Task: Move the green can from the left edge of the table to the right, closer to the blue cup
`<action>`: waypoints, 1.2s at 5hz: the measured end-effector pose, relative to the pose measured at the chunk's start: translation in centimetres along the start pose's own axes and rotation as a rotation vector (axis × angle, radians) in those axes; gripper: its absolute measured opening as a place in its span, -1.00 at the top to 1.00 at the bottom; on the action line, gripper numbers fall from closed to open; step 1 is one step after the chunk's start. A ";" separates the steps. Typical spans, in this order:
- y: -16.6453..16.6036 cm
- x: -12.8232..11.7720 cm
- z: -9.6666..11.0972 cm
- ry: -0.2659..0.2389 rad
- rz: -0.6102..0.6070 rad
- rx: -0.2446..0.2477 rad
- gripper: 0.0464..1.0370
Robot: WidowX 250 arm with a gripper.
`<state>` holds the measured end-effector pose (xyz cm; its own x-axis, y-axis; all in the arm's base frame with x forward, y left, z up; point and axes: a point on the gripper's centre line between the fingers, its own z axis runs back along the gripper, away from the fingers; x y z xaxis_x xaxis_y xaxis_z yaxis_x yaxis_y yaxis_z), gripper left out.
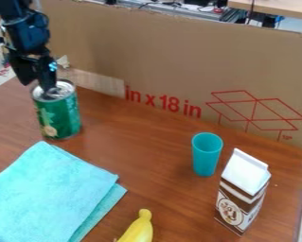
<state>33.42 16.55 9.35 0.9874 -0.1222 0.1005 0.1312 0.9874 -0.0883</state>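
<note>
Camera view: green can [59, 116] upright, lid upward.

- reddish-brown wooden tabletop [156, 170], with visible grain, carrying all of these things
- green can [59, 116], upright at the far left, silvery top facing up
- light turquoise cloth [48, 194], folded and lying flat at the near left
- teal cup [206, 158], upright, mouth up, right of the middle
- brown and white carton [243, 194], upright at the near right, just beside the cup
- yellow banana [139, 230], near the middle of the near side, right of the cloth
</note>
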 end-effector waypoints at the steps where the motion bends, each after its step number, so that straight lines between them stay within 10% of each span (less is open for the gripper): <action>1: -2.7 0.6 -0.5 -0.019 0.008 -0.039 -0.93; 3: -5.9 1.0 -0.7 -0.135 0.122 -0.065 -0.93; 6: -6.4 -0.1 2.5 -0.136 0.190 0.009 -0.93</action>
<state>32.22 10.54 12.40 0.9732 0.0802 0.2154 -0.0574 0.9923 -0.1099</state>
